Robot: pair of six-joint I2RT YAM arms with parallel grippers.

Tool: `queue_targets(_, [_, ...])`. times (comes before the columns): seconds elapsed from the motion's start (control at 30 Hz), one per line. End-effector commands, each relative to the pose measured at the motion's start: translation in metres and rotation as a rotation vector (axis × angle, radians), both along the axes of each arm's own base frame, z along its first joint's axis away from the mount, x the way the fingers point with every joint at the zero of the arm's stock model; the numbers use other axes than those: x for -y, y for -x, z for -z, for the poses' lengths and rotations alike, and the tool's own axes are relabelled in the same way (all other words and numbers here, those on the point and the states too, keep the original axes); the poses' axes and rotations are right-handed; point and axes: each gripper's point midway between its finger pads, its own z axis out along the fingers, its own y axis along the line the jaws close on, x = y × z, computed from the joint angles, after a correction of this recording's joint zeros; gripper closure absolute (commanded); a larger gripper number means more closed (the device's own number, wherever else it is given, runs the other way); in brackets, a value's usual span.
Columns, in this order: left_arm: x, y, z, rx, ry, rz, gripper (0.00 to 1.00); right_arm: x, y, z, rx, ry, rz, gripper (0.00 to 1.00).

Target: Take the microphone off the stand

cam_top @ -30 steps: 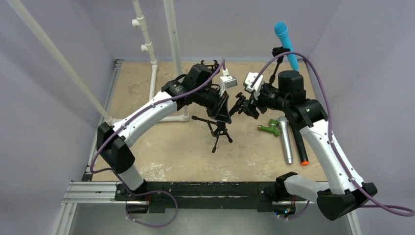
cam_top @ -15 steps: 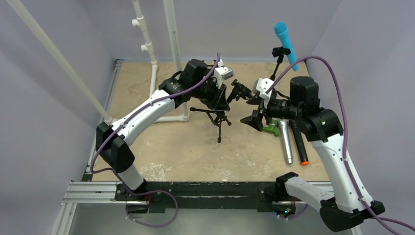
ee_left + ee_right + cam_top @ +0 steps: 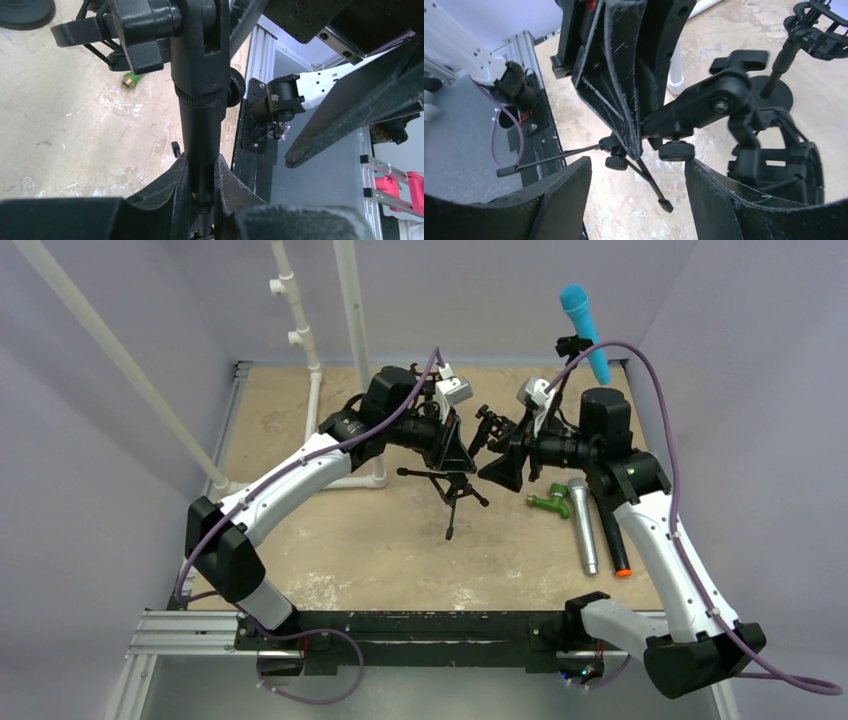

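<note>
A blue microphone (image 3: 584, 328) sits tilted in a thin black stand (image 3: 566, 365) at the back right. My left gripper (image 3: 455, 445) is shut on the pole (image 3: 200, 100) of a small black tripod stand (image 3: 450, 492) and holds it off the table; its clip head (image 3: 492, 428) is empty. In the left wrist view the gripper (image 3: 200, 167) squeezes the pole from both sides. My right gripper (image 3: 505, 465) is open and empty beside that clip head; in the right wrist view the gripper (image 3: 639, 175) is just below the stand's joint (image 3: 714, 105).
A silver microphone (image 3: 583, 525), a black one with an orange tip (image 3: 612, 535) and a green piece (image 3: 550, 502) lie at the right. A shock-mount stand (image 3: 428, 373) is behind the left arm. White pipes (image 3: 352, 310) stand at the back left.
My right gripper dropped away from the tripod's clip head, then came back up beside it, still open. My left gripper has lifted and turned the tripod stand a little.
</note>
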Motion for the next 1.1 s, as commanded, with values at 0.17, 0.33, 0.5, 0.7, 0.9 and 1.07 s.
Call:
queue_targets(0.17, [-0.003,0.033,-0.039,0.098,0.148,0.119,1.00,-0.005,-0.023,-0.028,0.010,-0.095,0.044,0.30])
queue_targets(0.33, [-0.001,0.042,-0.033,0.107,0.139,0.151,1.00,-0.009,-0.030,-0.023,-0.038,-0.110,0.051,0.31])
queue_targets(0.5, [0.005,0.042,-0.028,0.098,0.119,0.151,1.00,-0.016,-0.027,-0.021,-0.072,-0.149,0.005,0.44])
queue_targets(0.7, [0.010,0.034,-0.022,0.095,0.100,0.130,1.00,-0.015,-0.024,-0.016,-0.067,-0.153,0.010,0.77])
queue_targets(0.9, [0.010,0.026,-0.020,0.113,0.074,0.105,0.95,-0.007,-0.030,-0.013,-0.015,-0.112,0.059,1.00])
queue_targets(1.07, [0.007,0.022,-0.019,0.136,0.049,0.076,0.31,0.010,-0.049,-0.012,0.078,-0.015,0.170,1.00])
